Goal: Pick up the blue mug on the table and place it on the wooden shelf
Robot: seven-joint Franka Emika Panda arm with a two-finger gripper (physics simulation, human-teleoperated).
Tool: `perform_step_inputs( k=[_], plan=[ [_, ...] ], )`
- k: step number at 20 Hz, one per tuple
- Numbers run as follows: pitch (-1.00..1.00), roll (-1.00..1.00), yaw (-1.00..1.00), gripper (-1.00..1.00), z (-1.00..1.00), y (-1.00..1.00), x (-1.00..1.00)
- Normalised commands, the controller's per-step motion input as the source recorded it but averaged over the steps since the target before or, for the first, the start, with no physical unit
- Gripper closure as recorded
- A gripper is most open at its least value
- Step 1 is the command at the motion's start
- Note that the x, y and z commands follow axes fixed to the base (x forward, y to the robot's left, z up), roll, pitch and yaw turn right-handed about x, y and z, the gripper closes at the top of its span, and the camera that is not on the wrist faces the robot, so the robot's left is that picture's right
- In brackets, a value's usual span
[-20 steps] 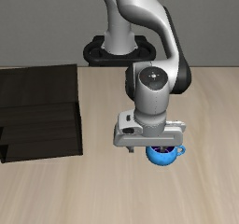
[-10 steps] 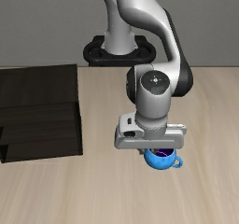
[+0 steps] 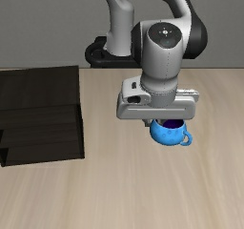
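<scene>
Franka gripper point(image 3: 167, 125) — fingers largely hidden beneath its grey body, pinching the blue mug point(image 3: 172, 137), rim obscured, above the surface point(image 3: 114, 195). Dark shelf point(image 3: 38, 114) — well apart, cut off at the exterior view's left.

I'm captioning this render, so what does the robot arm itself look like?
The white-grey robot arm has smooth, rounded links with dark grey bands at the joints, a round cap on the wrist and a black base plate. Its gripper has a wide, boxy light-grey body.
</scene>
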Motion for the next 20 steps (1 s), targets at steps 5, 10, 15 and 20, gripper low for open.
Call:
perform_step_inputs(
  k=[5, 10, 15, 20],
  plan=[
    [0.00, 0.00, 0.00, 1.00, 1.00, 0.00, 0.00],
    [0.00, 0.00, 0.00, 1.00, 1.00, 0.00, 0.00],
    [0.00, 0.00, 0.00, 1.00, 1.00, 0.00, 0.00],
    [0.00, 0.00, 0.00, 1.00, 0.00, -1.00, 0.00]
  ],
)
